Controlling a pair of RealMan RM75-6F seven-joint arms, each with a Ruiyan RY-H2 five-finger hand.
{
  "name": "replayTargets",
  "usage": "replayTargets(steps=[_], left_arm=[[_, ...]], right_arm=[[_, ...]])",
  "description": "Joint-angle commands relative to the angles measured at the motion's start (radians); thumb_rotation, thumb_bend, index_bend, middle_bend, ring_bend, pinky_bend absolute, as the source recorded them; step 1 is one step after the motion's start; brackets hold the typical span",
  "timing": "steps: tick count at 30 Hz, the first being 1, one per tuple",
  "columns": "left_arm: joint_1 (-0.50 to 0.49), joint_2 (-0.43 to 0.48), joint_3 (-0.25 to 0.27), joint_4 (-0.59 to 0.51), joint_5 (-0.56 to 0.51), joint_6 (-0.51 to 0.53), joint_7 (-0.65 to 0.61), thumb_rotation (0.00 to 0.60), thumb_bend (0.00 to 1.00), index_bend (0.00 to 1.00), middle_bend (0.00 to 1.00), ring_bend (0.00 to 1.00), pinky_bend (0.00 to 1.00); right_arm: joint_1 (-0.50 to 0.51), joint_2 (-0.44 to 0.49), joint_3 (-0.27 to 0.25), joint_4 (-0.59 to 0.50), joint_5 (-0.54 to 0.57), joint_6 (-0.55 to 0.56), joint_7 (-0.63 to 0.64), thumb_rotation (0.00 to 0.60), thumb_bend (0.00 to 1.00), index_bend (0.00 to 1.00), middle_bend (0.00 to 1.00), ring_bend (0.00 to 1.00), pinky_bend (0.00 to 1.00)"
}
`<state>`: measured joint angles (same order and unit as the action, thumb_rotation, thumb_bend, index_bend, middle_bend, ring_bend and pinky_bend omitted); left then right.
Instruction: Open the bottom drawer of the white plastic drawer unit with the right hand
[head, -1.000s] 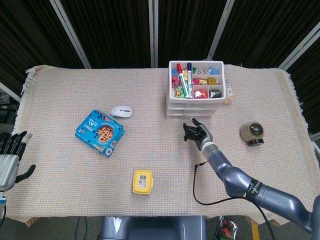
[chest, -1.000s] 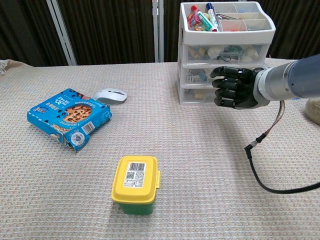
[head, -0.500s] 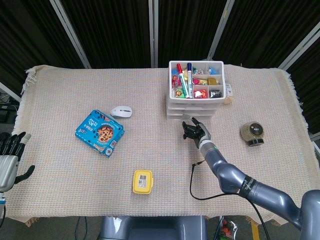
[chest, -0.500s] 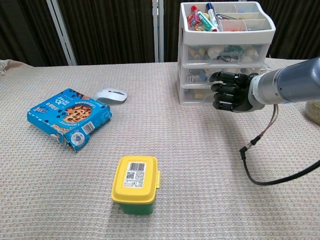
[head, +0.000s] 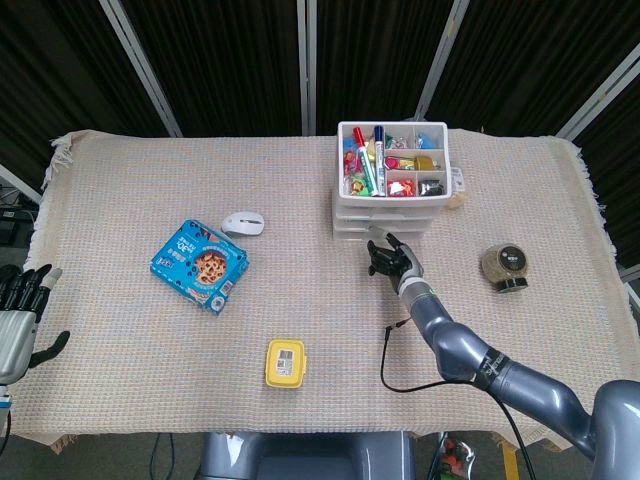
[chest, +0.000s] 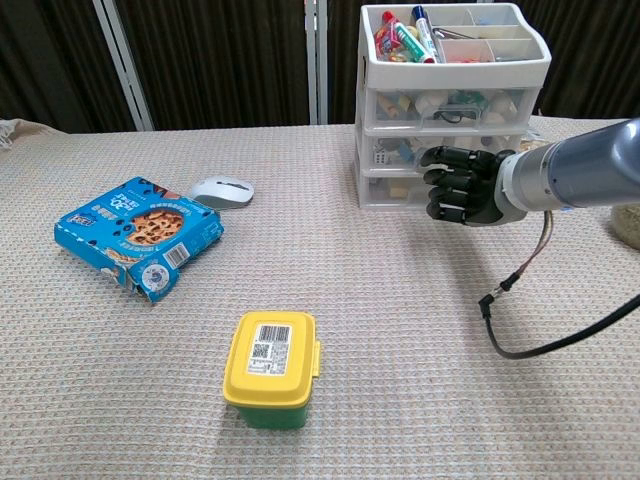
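Chest view: right hand (chest: 462, 184) sits right in front of the white drawer unit (chest: 455, 100), level with its lower drawers, palm facing the drawer fronts. Its fingers (chest: 440, 182) are curled inward and cover the front of the bottom drawer (chest: 385, 188). Cannot tell from here whether they have hooked the drawer lip or are only just beside it; nothing is plainly held. The bottom drawer looks fully closed, flush with the two drawers above.

Key relation: the drawer front lies directly beyond the fingertips, on the far side of the hand from the robot. The drawer's long axis runs left-right across the unit, and its travel is toward the robot. So the pull would likely come straight back along the forearm line, once the fingertips catch under the handle edge.

Head view: unit (head: 392, 190) stands at the far centre-right of the tabletop (head: 120, 330), open organiser tray with markers on top. The right hand (head: 396, 260) is at the unit's near face. The left hand (head: 18, 318) hangs off the left tabletop edge, fingers spread, holding nothing, well apart from the unit. Right hand is clearly the nearer one.

Risk, as I judge it: the unit looks light and may slide toward the robot instead of the drawer opening.
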<state>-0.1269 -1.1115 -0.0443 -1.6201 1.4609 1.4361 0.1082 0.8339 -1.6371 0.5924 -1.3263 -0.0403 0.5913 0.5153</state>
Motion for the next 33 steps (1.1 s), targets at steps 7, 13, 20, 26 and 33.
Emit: replayTargets(steps=[7,13,20,26,33], left_arm=[[0.0,0.0,0.001,0.003,0.002,0.0,-0.005,0.6,0.32,0.0,0.0,0.0,0.0],[0.0,0.0,0.001,0.003,0.003,0.0,-0.006,0.6,0.32,0.0,0.0,0.0,0.0],[0.0,0.001,0.001,0.004,0.003,0.0,-0.008,0.6,0.32,0.0,0.0,0.0,0.0],[0.0,0.001,0.002,0.005,0.004,0.0,-0.01,0.6,0.32,0.0,0.0,0.0,0.0],[0.001,0.0,0.002,0.004,0.004,0.001,-0.006,0.6,0.32,0.0,0.0,0.0,0.0]], right_arm=[[0.006,-0.021,0.012,0.031,0.008,-0.006,-0.006,0.6,0.45,0.28,0.85,0.87,0.75],[0.011,-0.027,0.019,0.042,0.013,-0.012,-0.012,0.6,0.45,0.31,0.85,0.88,0.75],[0.024,-0.029,0.019,0.063,0.043,-0.029,-0.026,0.6,0.45,0.31,0.85,0.88,0.75],[0.018,-0.024,0.017,0.044,0.049,-0.032,-0.032,0.6,0.45,0.32,0.85,0.88,0.75],[-0.014,-0.007,0.014,-0.026,0.017,-0.017,-0.029,0.6,0.45,0.33,0.85,0.88,0.75]])
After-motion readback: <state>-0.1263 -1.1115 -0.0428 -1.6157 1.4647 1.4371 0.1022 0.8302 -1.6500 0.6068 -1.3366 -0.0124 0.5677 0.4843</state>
